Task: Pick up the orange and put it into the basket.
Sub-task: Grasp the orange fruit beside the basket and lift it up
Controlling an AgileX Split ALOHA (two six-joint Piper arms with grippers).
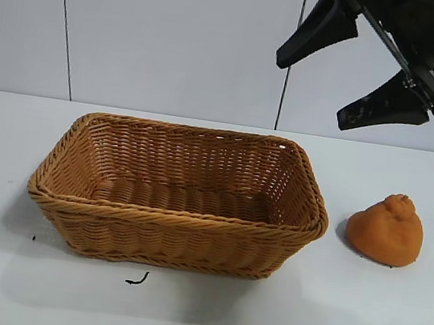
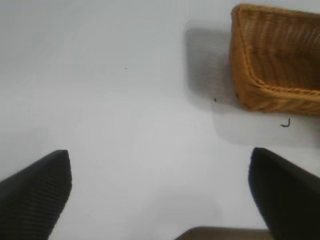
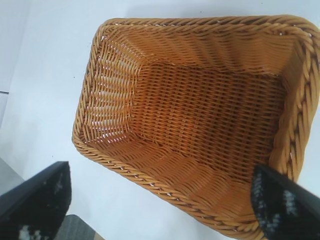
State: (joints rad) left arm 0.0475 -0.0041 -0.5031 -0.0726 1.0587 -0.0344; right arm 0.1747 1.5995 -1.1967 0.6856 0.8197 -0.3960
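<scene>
The orange [image 1: 386, 229] sits on the white table, just right of the basket [image 1: 175, 229]. The golden-brown wicker basket stands in the middle of the table and holds nothing. My right gripper [image 1: 308, 86] hangs high above the table's back right, above the basket's right end, open and empty. In the right wrist view the basket [image 3: 125, 90] fills the frame between the open fingers [image 3: 280, 205], and the orange is out of view. My left gripper [image 2: 160, 190] is open and empty over bare table; a corner of the basket [image 2: 270, 90] shows beyond it.
A small dark curl of debris [image 1: 137, 279] lies on the table before the basket, with a tiny speck [image 1: 34, 237] to its left. A pale panelled wall stands behind the table.
</scene>
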